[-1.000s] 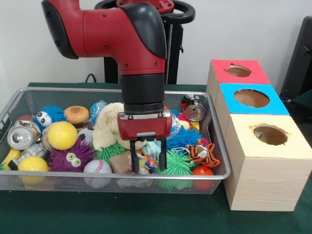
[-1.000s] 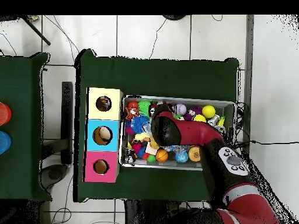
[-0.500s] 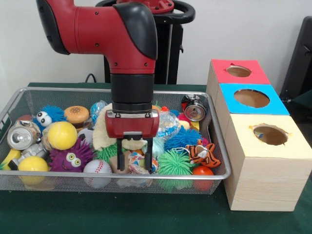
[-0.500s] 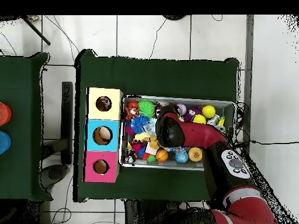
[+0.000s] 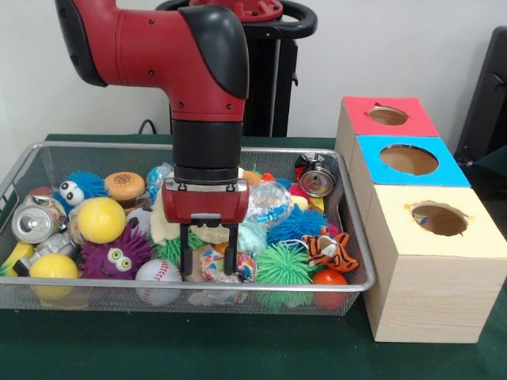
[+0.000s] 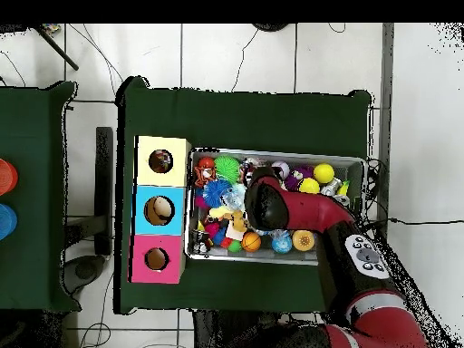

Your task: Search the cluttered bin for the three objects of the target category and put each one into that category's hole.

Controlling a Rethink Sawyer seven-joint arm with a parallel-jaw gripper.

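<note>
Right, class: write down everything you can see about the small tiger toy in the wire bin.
The tiger toy is a small soft figure, orange with black stripes and a pale face, plush by its look. It lies tilted on top of the clutter near the wire bin's end closest to the wooden boxes. It rests against a blue spiky ball behind it, a green spiky ball beside it and an orange ball below. The gripper hangs apart from it, not touching.

Wire-mesh metal bin, matt wood boxes — glossy arm
</note>
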